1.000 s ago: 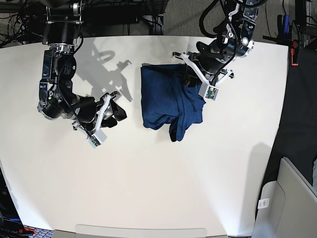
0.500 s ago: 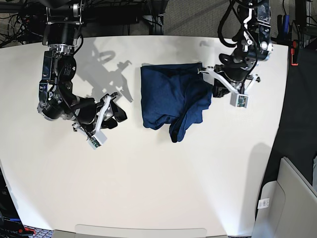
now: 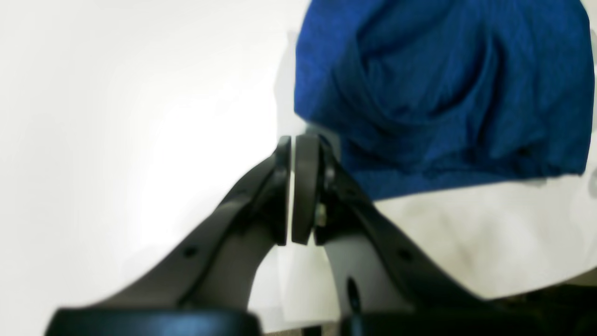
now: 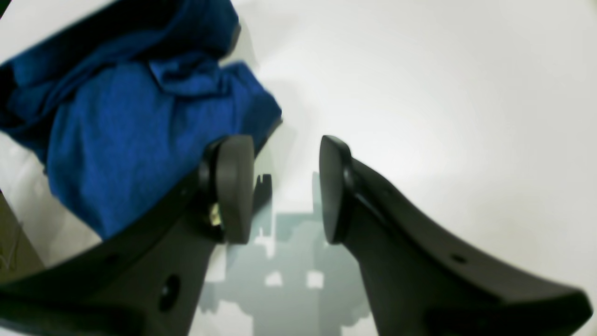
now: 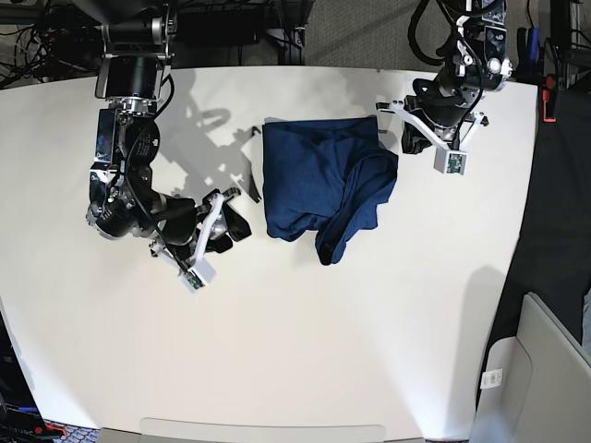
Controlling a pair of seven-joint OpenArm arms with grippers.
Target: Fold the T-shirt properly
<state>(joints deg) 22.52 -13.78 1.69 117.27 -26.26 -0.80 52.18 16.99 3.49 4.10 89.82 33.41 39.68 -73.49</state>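
The T-shirt [image 5: 319, 180] is bunched up, not yet folded, and one floppy bit sticks out. Left gripper [image 3: 291, 186] is pinched closed, empty; right gripper [image 4: 280, 186] gapes, empty.

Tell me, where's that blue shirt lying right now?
In the base view, the T-shirt lies bunched on the white table, in its upper middle, between the two arms and closer to the left hand, which is shut and clear of it.

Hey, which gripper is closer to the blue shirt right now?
The left gripper, shut and empty, sits just off the shirt at its top corner. The right gripper, open, is slightly farther, off the opposite side edge. Neither touches it.
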